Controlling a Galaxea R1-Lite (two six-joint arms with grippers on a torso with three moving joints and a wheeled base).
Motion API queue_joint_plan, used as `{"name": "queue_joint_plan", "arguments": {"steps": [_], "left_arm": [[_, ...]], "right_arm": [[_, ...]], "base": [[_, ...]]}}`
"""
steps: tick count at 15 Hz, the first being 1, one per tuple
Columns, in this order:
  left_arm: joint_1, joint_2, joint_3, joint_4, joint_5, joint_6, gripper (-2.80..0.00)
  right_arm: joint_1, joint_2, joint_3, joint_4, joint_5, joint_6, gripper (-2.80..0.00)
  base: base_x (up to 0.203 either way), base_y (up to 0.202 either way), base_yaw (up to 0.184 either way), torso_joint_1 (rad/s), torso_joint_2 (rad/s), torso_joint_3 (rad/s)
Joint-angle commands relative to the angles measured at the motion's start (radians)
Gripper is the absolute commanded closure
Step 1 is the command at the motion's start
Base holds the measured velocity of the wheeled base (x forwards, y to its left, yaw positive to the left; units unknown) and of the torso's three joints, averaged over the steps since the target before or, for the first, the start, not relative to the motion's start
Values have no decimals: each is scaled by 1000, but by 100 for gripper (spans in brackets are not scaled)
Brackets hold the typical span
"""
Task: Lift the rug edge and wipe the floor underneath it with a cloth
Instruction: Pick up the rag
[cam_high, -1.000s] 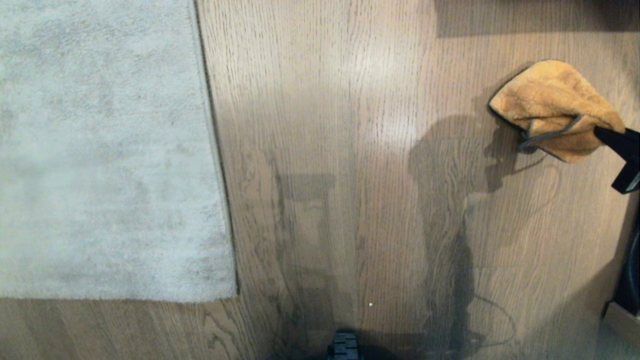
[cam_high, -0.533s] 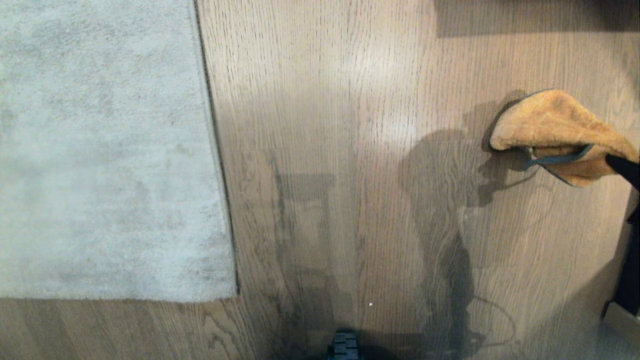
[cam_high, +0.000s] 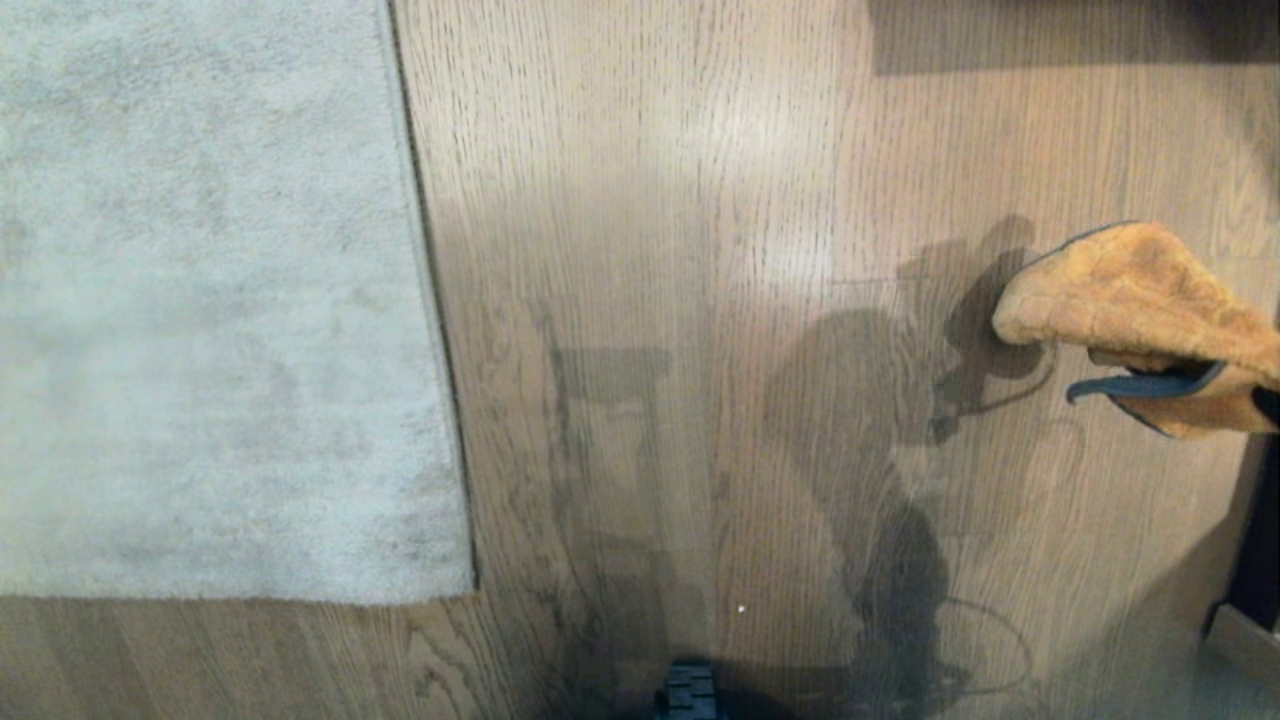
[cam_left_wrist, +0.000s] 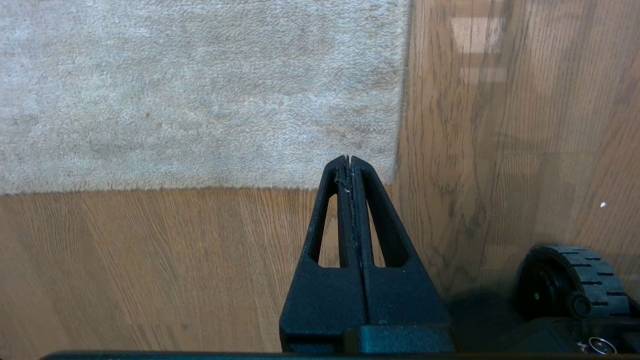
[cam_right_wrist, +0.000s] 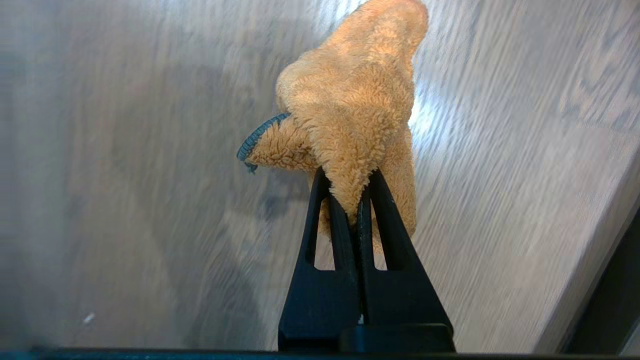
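Observation:
The pale grey rug (cam_high: 200, 300) lies flat at the left, its rug edge (cam_high: 428, 300) running straight along the brown plank floor (cam_high: 650, 250). The orange-tan cloth (cam_high: 1140, 320) with blue-grey trim hangs off the floor at the far right, its shadow cast to its left. My right gripper (cam_right_wrist: 348, 175) is shut on the cloth (cam_right_wrist: 350, 100), pinching a fold between its fingertips. The left gripper (cam_left_wrist: 349, 159) is shut and empty, hanging over the near corner of the rug (cam_left_wrist: 200, 90).
A black wheel of my base (cam_left_wrist: 570, 280) sits on the floor close below, also showing at the bottom of the head view as the wheel (cam_high: 687, 690). A dark upright (cam_high: 1262, 540) and a pale ledge (cam_high: 1245, 640) stand at the right edge.
The right gripper has carried the cloth nearer to me along the right side, and its black fingers have slid out of the head view. Rug and left gripper are unmoved.

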Motion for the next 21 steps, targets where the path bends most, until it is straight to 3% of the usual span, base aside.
{"name": "queue_joint_plan", "arguments": {"steps": [1, 6, 11, 21], "left_arm": [[0, 0, 0, 0, 1, 0, 0], [0, 0, 1, 0, 1, 0, 0], [0, 0, 0, 0, 1, 0, 0], [0, 0, 0, 1, 1, 0, 0]], "right_arm": [[35, -126, 31, 57, -1, -3, 0], [125, -312, 115, 231, -60, -3, 0], [217, -427, 221, 297, -167, -3, 0], [210, -788, 237, 732, -201, -10, 0]], "base": [[0, 0, 0, 0, 0, 0], [0, 0, 0, 0, 0, 0], [0, 0, 0, 0, 0, 0], [0, 0, 0, 0, 0, 0]]}}
